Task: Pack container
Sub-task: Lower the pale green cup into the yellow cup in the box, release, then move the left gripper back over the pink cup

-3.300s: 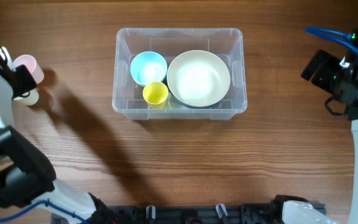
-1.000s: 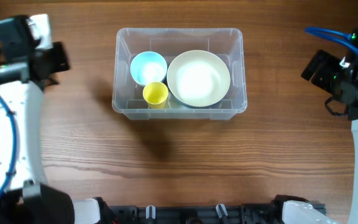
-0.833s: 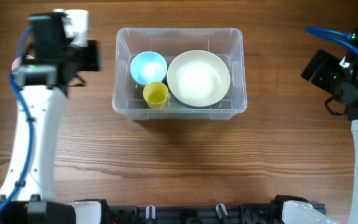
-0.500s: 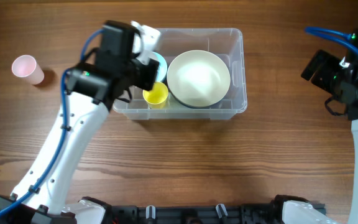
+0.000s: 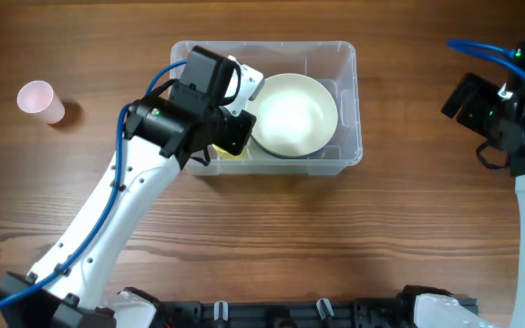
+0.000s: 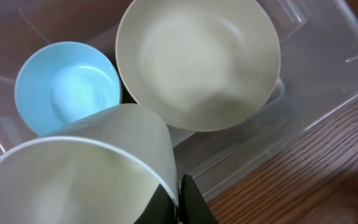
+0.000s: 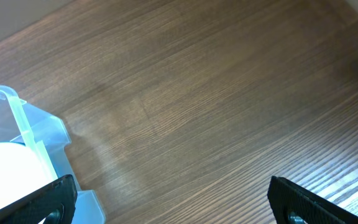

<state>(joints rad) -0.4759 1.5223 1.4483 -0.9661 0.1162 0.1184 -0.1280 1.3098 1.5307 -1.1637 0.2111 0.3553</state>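
Sitting on the wooden table (image 5: 262,237), the container (image 5: 348,55) lies directly beneath the left gripper (image 6: 178,202). Its cream bowl (image 5: 294,114) and smaller blue bowl (image 6: 67,87) lie below the fingertips. That gripper pinches the wall of a pale cup (image 6: 86,168). The right gripper (image 7: 169,202) is spread wide over wood, well apart from the container. A pink cup (image 5: 40,98) stands far from both.

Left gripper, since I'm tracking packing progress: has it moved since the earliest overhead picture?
Yes. The left gripper swung right, from far left of the container to above it, carrying a white cup.
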